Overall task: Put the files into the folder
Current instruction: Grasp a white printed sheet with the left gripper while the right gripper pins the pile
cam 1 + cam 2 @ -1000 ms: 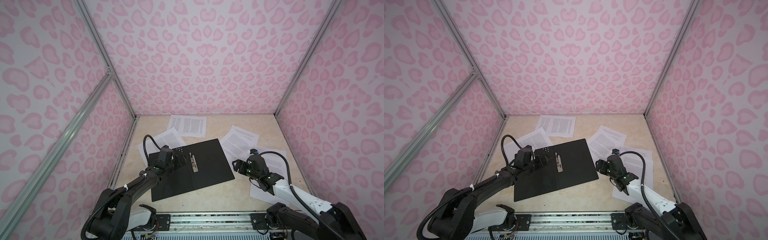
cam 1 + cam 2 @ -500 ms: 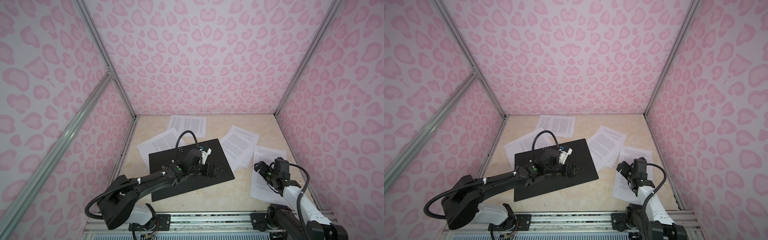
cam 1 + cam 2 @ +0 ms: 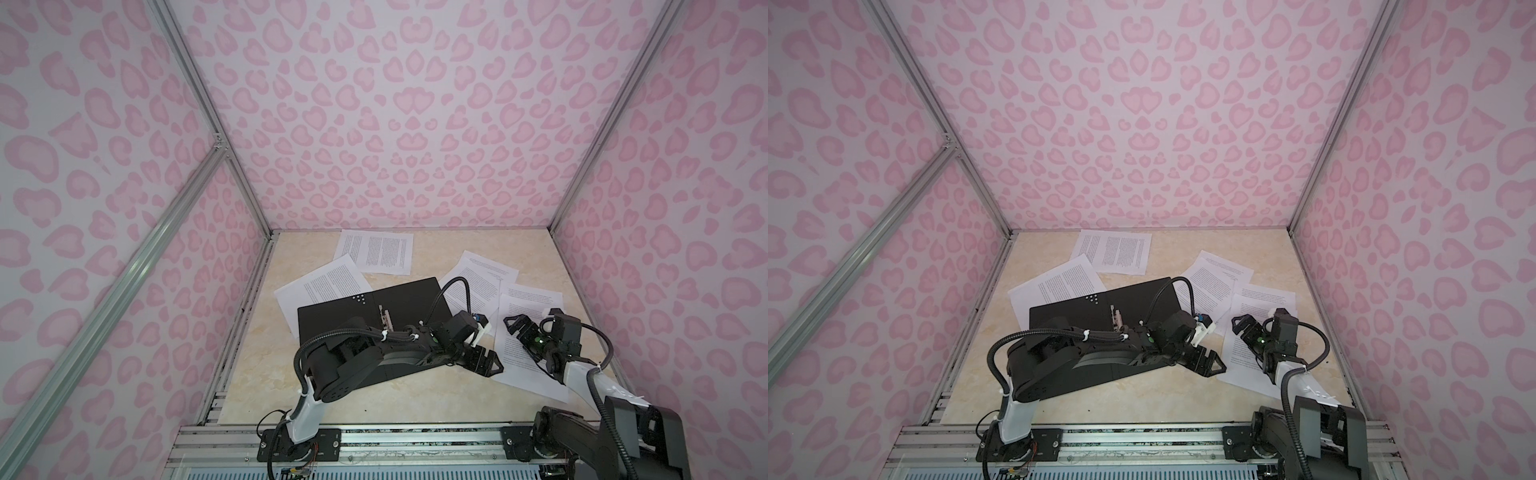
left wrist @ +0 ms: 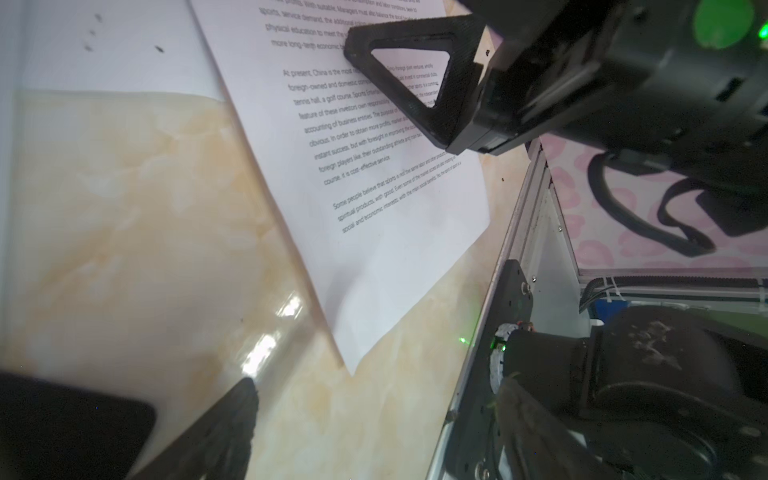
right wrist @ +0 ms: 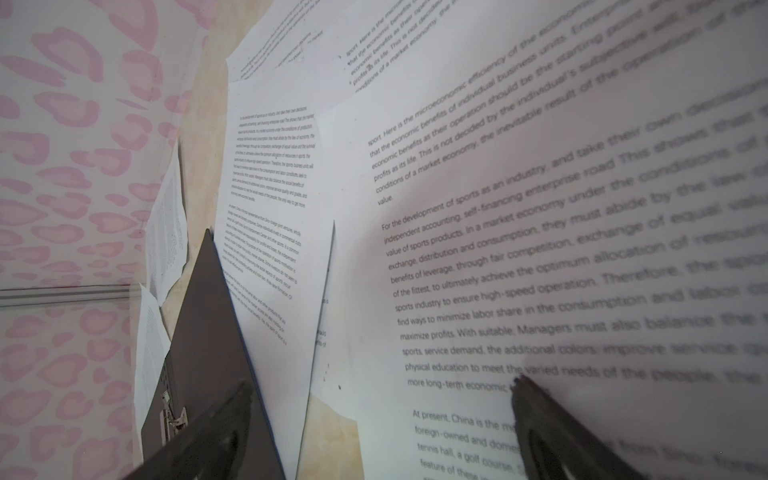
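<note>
The folder (image 3: 409, 297) lies open, black inside up, with its metal clip (image 3: 386, 322) at the spine; my left arm lies across it. Several files lie loose around it: one at the back (image 3: 376, 251), one tucked under the folder's left edge (image 3: 324, 286), and overlapping ones on the right (image 3: 482, 278). My left gripper (image 3: 485, 360) has reached across and stands open at the left edge of the nearest right sheet (image 3: 519, 361), holding nothing. My right gripper (image 3: 516, 329) is open over that sheet (image 5: 498, 249), with one fingertip (image 5: 523, 386) on the paper.
Pink patterned walls close in the back and both sides. An aluminium rail (image 3: 415, 436) with both arm bases runs along the front edge. Bare beige tabletop (image 3: 374, 395) shows in front of the folder. In the left wrist view the rail (image 4: 511, 249) runs just past the sheet's corner.
My left arm swept from the folder's left side across it to the right-hand sheets. My right gripper drew back from the folder's right edge and now sits over the nearest right sheet.
</note>
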Available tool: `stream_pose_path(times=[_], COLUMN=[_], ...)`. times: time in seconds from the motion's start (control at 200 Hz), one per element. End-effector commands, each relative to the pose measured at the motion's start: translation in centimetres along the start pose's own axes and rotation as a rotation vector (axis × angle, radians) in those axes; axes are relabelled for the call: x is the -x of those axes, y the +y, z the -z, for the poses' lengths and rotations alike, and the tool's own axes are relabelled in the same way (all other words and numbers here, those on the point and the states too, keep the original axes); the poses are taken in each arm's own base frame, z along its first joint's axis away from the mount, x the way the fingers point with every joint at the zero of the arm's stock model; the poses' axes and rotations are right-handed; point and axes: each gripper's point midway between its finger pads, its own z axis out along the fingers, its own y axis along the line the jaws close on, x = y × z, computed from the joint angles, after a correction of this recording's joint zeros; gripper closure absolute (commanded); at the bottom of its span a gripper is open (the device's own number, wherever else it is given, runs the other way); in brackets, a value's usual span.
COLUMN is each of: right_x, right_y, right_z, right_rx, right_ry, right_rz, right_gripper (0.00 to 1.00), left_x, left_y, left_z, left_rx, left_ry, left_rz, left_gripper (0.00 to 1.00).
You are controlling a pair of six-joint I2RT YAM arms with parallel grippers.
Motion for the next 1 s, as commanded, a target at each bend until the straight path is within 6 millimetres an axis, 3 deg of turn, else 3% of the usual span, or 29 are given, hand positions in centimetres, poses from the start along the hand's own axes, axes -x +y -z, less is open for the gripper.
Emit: stream_pose_path(times=[0.0, 0.2, 0.37, 0.555, 0.915, 0.995], right_x=[-2.3, -2.3, -2.4, -2.4, -2.2, -2.2], right_y=[-0.8, -0.6, -0.6, -0.5, -0.3, -0.1], right_z=[-0.1, 0.0, 0.1, 0.1, 0.4, 0.4], right_rx=[-0.009, 0.0, 0.003, 0.007, 0.012, 0.023], right_ry=[0.092, 0.086, 0.084, 0.084, 0.074, 0.073], right_rz=[-0.062, -0.056, -0.054, -0.055, -0.049, -0.044], right_gripper=[0.03, 0.03, 0.03, 0.03, 0.03, 0.03], left_x=[0.9, 1.9, 2.5, 3.5, 3.6, 3.9], left_y=[-0.5, 0.0, 0.1, 0.7, 1.1, 0.7], left_z=[-1.4, -3.0, -3.6, -3.5, -4.6, -4.3], left_rx=[-0.05, -0.045, -0.06, -0.04, -0.059, -0.071], left_ry=[-0.005, -0.023, -0.041, -0.083, -0.072, -0.075], left_rz=[0.032, 0.067, 0.126, 0.193, 0.244, 0.242], left_gripper=[0.1, 0.11, 0.19, 0.37, 0.62, 0.8])
